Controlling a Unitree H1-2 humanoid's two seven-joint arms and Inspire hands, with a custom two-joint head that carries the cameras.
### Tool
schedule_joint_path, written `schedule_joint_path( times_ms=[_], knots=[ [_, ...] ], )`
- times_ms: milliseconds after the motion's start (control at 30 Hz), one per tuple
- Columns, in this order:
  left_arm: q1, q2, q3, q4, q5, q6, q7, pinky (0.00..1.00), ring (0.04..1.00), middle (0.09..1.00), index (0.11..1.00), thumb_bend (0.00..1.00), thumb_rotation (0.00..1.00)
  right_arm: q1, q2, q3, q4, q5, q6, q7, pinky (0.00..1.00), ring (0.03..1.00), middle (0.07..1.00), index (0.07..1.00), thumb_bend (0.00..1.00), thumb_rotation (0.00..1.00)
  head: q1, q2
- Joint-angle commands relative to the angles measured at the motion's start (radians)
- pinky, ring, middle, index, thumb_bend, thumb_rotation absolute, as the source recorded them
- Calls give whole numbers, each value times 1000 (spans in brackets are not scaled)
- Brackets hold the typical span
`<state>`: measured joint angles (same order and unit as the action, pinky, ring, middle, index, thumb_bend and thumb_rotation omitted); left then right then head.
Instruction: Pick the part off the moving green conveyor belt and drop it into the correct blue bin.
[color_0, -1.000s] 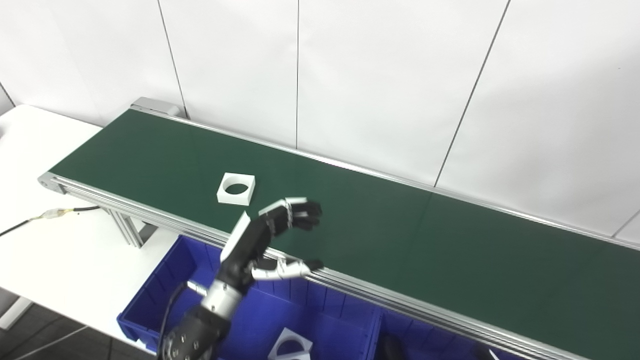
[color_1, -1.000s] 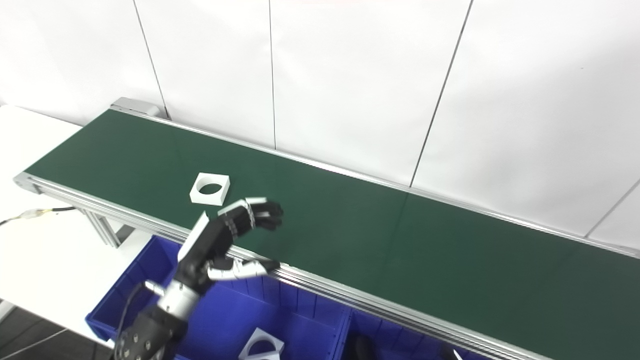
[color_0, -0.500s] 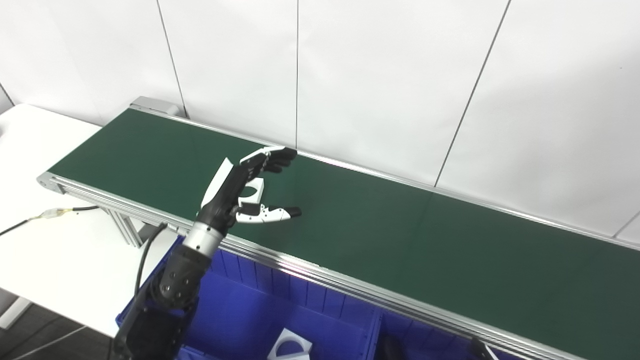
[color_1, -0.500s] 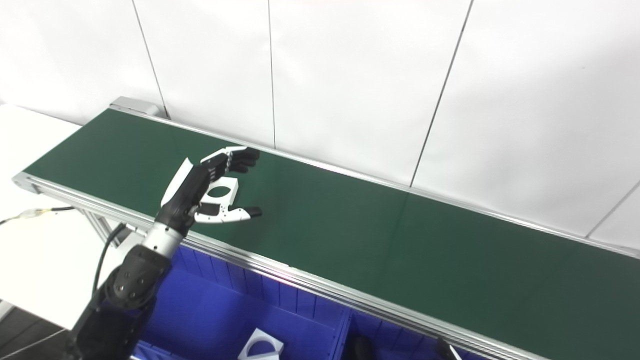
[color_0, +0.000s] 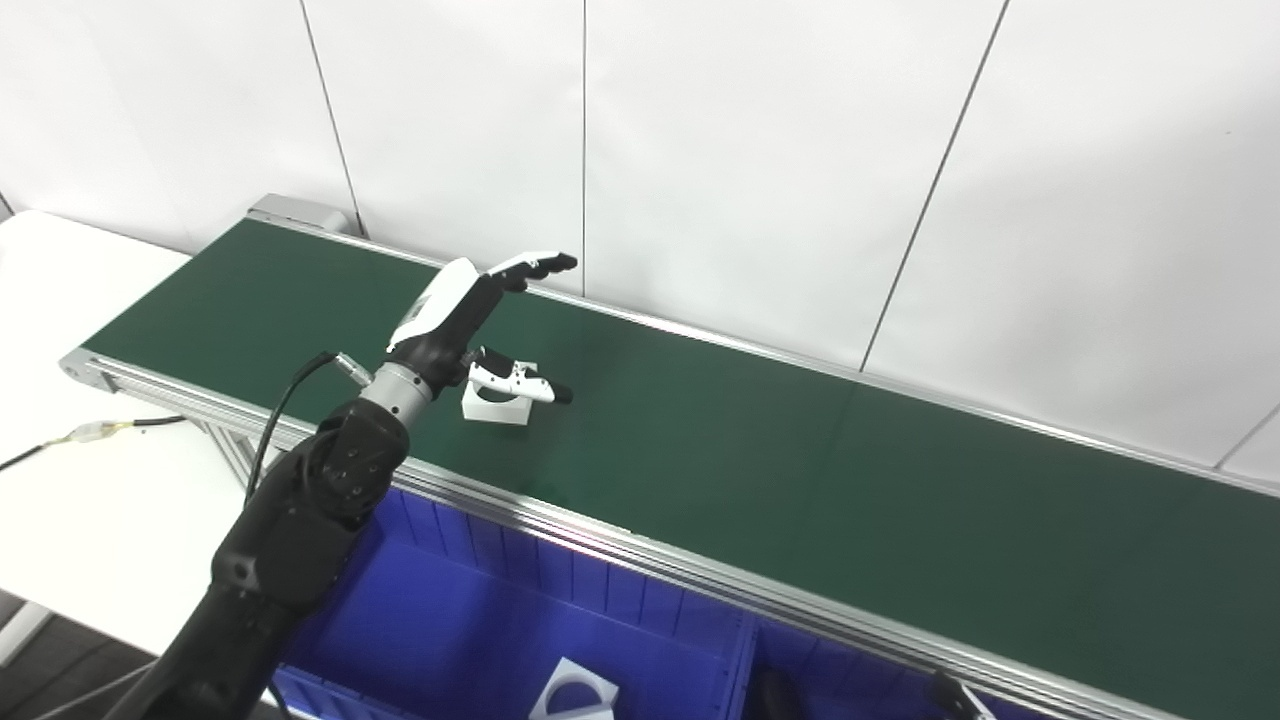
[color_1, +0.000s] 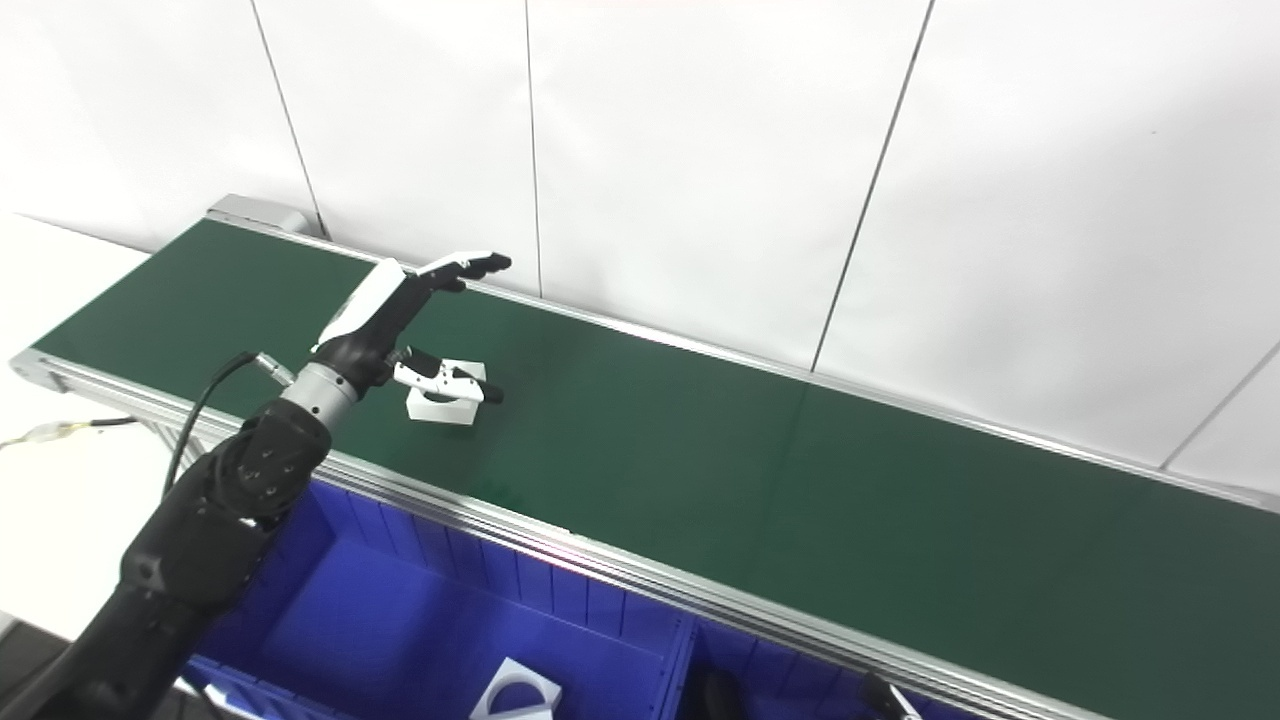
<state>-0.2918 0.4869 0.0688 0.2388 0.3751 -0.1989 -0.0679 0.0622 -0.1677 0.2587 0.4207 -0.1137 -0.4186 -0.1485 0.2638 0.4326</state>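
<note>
Left hand (color_0: 470, 320) hovers spread open over the white part (color_0: 497, 401), thumb crossing above it, holding nothing. Part lies on the green belt (color_0: 760, 470), uphill of the blue bin (color_0: 480, 640). Since the belt moves, a late closing could miss or knock the part aside. Right hand is barely visible; its state is unclear.

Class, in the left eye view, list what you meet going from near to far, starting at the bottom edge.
Blue bin holding a white part → belt rail → green belt → wall.
</note>
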Motion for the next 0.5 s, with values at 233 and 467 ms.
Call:
schedule_joint_path(
  times_ms=[233,467],
  knots=[
    [-143,122,-121,149,89,-49,-49,902,930,913,860,949,143,-17,-6,10,-30,-8,-51,-13,651,755,813,832,726,0,-31,3],
    [-178,139,-188,168,111,31,-136,916,934,940,878,988,182,-11,-6,10,-37,-4,-51,-12,651,744,807,828,734,0,-48,2]
  ],
)
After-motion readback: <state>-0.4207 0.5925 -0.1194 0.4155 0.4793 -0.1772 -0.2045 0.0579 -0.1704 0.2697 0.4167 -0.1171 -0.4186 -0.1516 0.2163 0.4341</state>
